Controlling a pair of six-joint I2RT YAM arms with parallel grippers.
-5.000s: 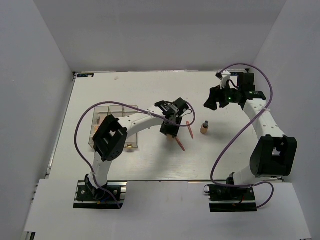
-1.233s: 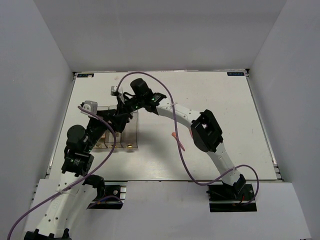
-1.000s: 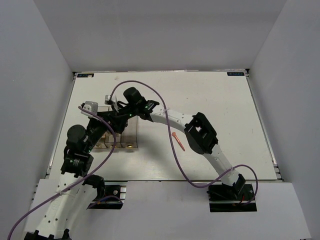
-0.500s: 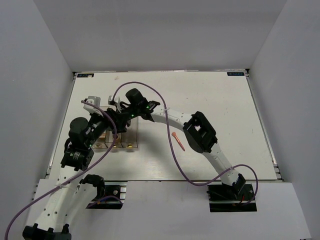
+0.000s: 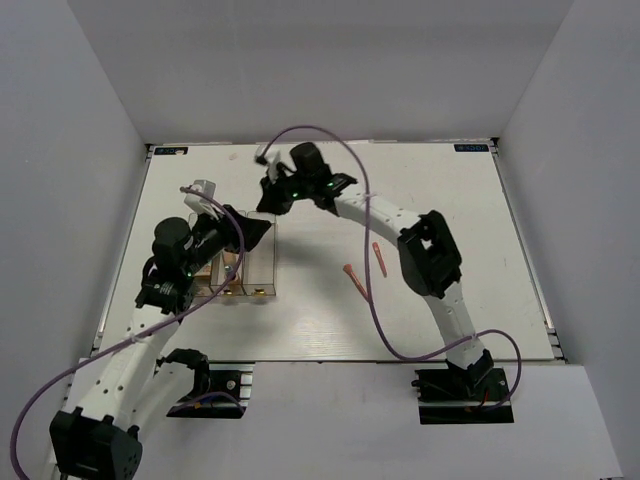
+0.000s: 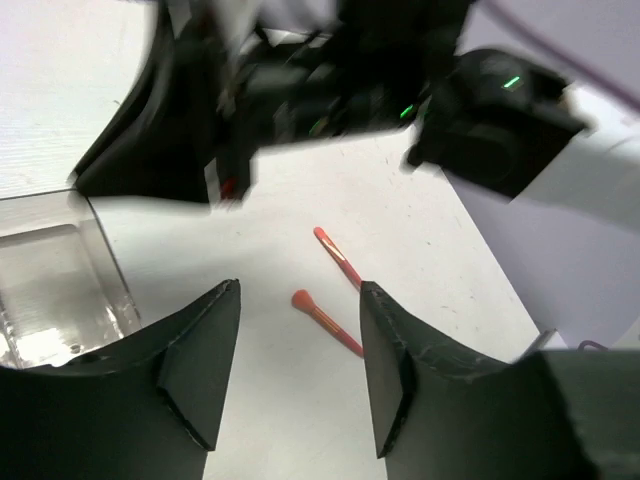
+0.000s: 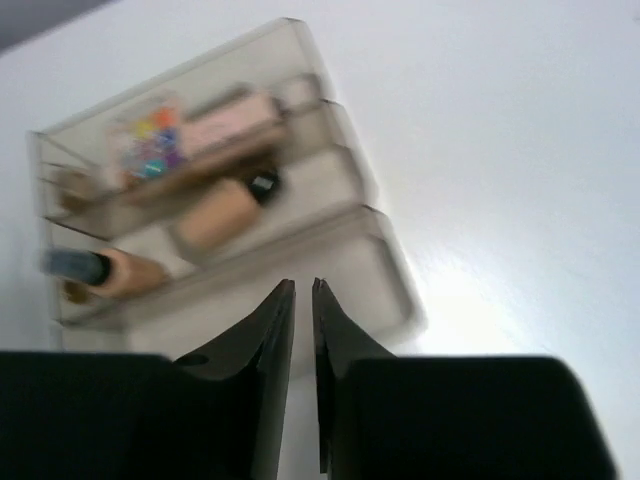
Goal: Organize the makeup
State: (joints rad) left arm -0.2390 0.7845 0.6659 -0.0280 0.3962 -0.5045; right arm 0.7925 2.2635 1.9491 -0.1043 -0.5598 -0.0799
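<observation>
The makeup is split between a clear three-compartment box [image 7: 385, 215] and the table. In the right wrist view its far compartment holds a multicolour palette [image 7: 148, 138] and a pink palette [image 7: 232, 120]. The middle one holds two tan bottles [image 7: 213, 218] [image 7: 125, 273] with dark caps, and the nearest one is bare. Two coral-pink sticks [image 5: 378, 258] [image 5: 354, 281] lie on the table right of the box. My right gripper [image 7: 303, 286] hangs shut and empty at the box's far right corner. My left gripper [image 6: 298, 290] is open with nothing between its fingers, facing the sticks [image 6: 338, 257] [image 6: 326, 321].
The box [image 5: 228, 268] stands at the table's left side with the left arm's wrist over it. The right arm [image 5: 385, 215] stretches across the middle, passing beside the sticks. Grey walls enclose the table on three sides.
My right gripper has shut and drawn back from over the box toward the far side. My left gripper's jaws have narrowed. The second stick has come out from under the right arm.
</observation>
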